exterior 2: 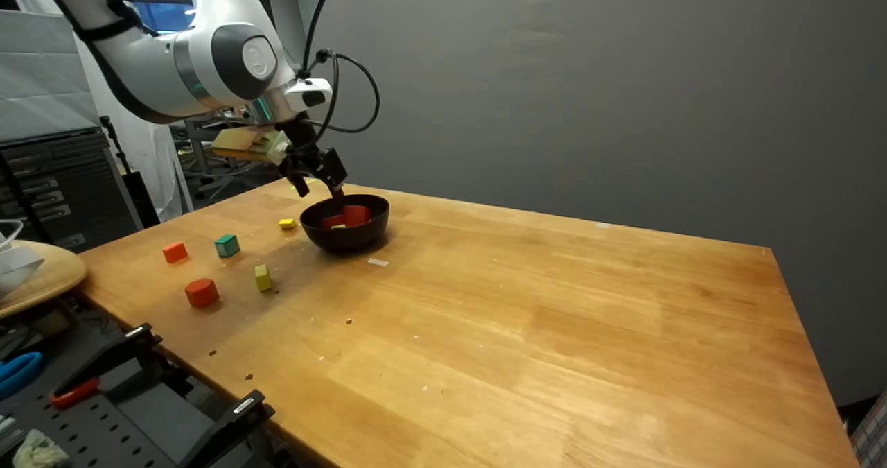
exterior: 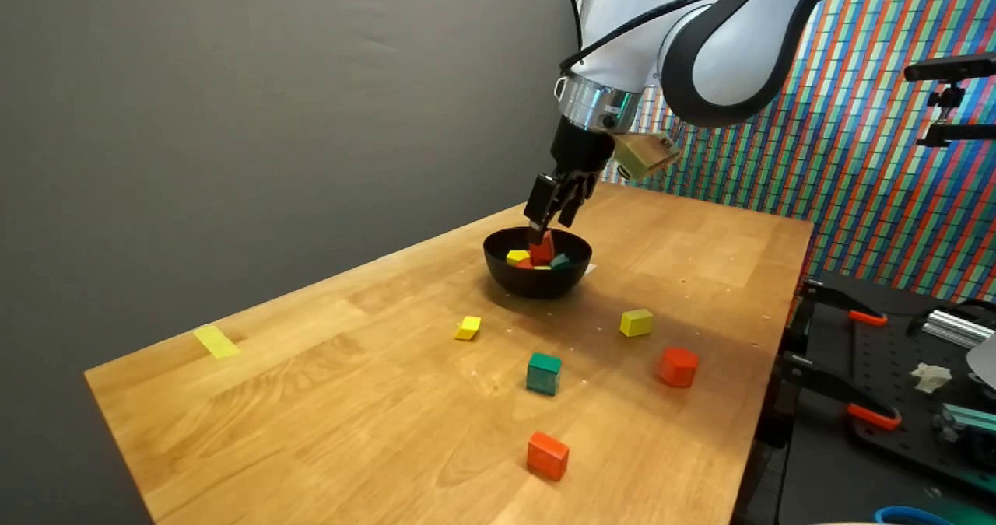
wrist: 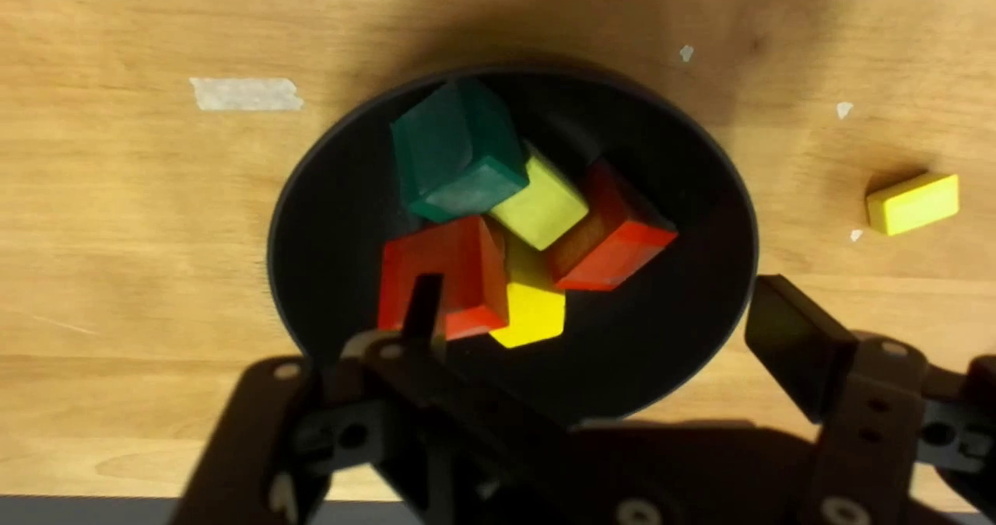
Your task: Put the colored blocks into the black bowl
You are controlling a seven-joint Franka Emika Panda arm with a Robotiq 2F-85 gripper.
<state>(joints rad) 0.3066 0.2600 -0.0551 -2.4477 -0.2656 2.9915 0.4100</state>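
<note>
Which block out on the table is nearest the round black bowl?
The small bright-yellow block, beside the black bowl. Of five out there, it alone shows in the wrist view; the duller yellow block sits farther off.

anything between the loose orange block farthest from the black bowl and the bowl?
Yes: the loose green block stands on the direct line from the orange block to the black bowl, in both exterior views.

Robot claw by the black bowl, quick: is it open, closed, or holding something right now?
Gripper: wide open at the black bowl, with nothing held in it.
</note>
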